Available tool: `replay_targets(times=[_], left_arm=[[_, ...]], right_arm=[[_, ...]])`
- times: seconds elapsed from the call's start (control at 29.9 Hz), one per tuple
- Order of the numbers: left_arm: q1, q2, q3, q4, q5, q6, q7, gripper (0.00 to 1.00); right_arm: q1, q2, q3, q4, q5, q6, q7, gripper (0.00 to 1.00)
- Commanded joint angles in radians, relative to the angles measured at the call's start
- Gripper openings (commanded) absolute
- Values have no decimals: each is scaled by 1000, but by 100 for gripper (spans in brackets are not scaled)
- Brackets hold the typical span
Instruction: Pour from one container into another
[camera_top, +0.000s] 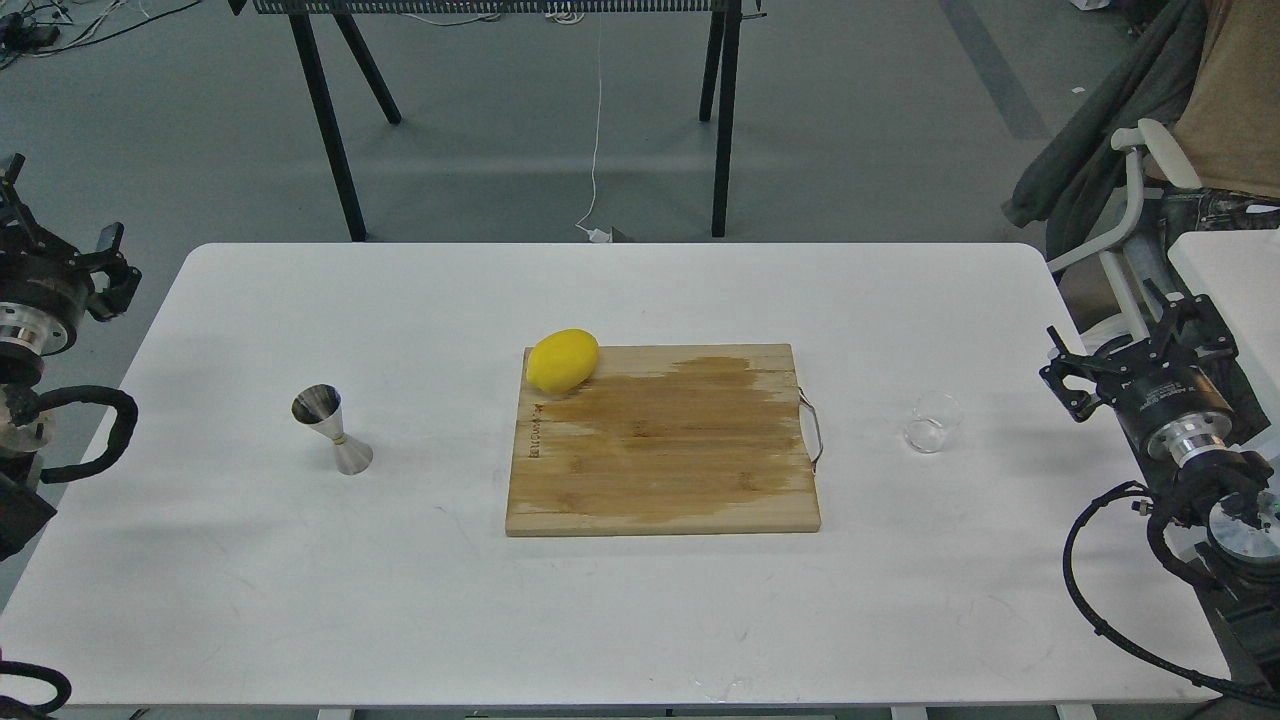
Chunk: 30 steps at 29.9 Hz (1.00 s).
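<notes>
The clear glass cup (933, 422), upright on the white table (300, 600) right of the cutting board (660, 440) near my empty, parted right gripper (1070, 375), looks light, rigid, slippery and fragile; I would grip mid-wall, gently.

shiny steel jigger (332, 430), clear glass cup (932, 422)
</notes>
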Motion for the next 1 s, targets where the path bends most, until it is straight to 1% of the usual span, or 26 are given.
replay_targets(times=[0.0,0.13,0.23,0.3,0.37,0.47,0.53,0.6,0.64,0.74,0.8,0.9,0.97], left_arm=[[-5,3,-13,0,-6,0,-8,100],[-8,0,-31,0,-10,0,-8,100],[-4,-6,-82,0,-30,0,-11,100],[2,0,-117,1,-39,0,-2,100],[7,3,-116,1,-33,0,3,100],[-2,11,-114,8,-17,0,-2,100],[-8,22,-107,47,0,0,0,100],[-39,51,-55,72,46,0,-5,100],[-76,65,-10,78,69,0,-8,100],[-146,97,158,84,94,0,-17,100],[-189,109,255,112,94,0,-37,100],[-229,100,392,168,97,0,-41,100],[-242,88,517,201,97,0,-41,100]], right_arm=[[2,-1,6,0,0,0,0,100],[2,-1,12,0,0,0,0,100],[0,-1,15,0,0,0,0,100],[0,0,15,-2,0,0,0,100],[0,0,15,0,0,0,0,100],[0,0,17,0,0,0,0,100],[0,-1,15,0,0,0,0,100],[0,-3,15,0,0,0,0,100],[0,-3,15,0,0,0,0,100],[0,-4,15,0,0,0,0,100],[0,-6,15,0,0,0,0,100],[-1,-9,15,0,0,0,0,100],[-3,-12,15,0,0,0,0,100]])
